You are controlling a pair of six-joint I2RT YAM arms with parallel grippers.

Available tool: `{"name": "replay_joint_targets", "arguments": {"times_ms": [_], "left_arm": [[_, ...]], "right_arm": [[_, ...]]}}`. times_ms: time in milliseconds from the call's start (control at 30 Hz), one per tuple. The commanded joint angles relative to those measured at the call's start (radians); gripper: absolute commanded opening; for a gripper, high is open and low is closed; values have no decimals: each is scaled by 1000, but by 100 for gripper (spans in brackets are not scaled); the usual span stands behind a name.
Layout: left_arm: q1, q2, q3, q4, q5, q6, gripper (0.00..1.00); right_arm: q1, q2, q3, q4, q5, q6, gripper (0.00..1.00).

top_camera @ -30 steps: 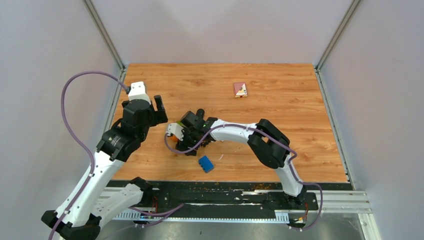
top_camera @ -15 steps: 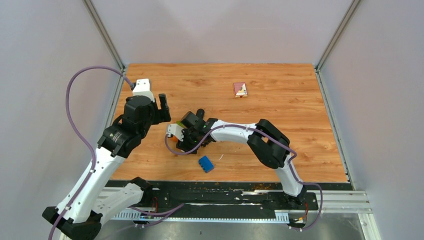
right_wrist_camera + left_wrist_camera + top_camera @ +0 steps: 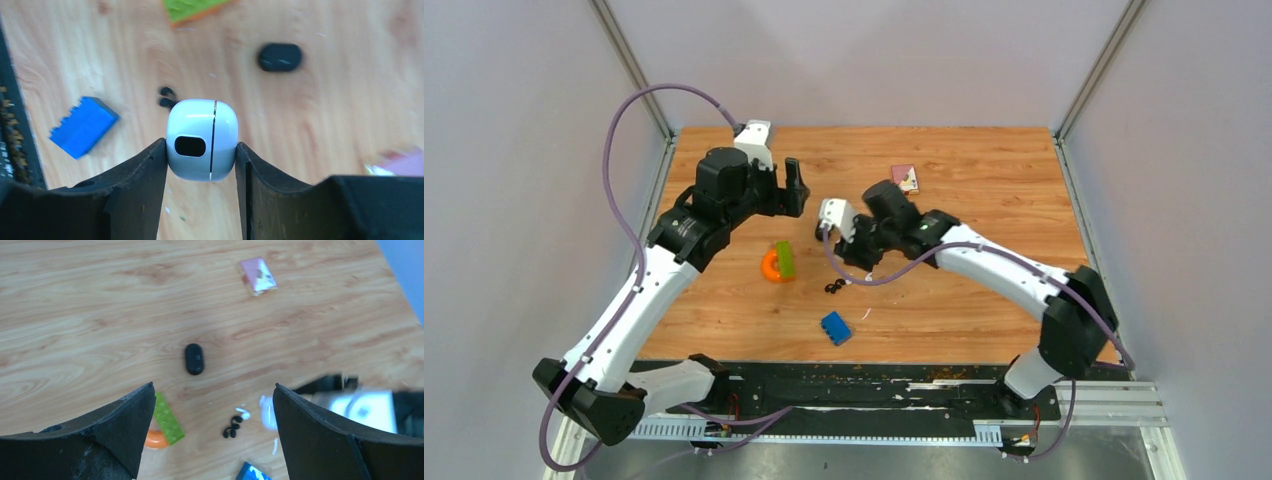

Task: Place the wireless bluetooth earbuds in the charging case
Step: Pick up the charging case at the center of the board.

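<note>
The right gripper (image 3: 201, 150) grips the white charging case (image 3: 201, 135) between its fingers, above the middle of the wooden table (image 3: 984, 300). The left gripper (image 3: 212, 392) stands wide with nothing in it, left of the table's middle. The black earbuds (image 3: 832, 288) lie just near of the held case, with a white earbud (image 3: 243, 413) beside them.

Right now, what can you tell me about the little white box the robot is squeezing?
The white case is a glossy plastic box with rounded corners. A thin dark seam runs down it, closed, and a dark oval hole faces the camera. The right gripper pinches it, one black finger on each side, seemingly held above the wooden table.
</note>
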Motion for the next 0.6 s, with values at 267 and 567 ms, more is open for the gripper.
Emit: {"name": "replay_joint_targets", "arguments": {"times_ms": [267,567], "left_arm": [[-7,-12,-488,685,800,-127,91],[-33,-46,-775,1089,816,-211,89]], "right_arm": [[-176,-236,-42,-118,27,-176,22],[-173,-235,-6,-175,-116,-169,22]]}}
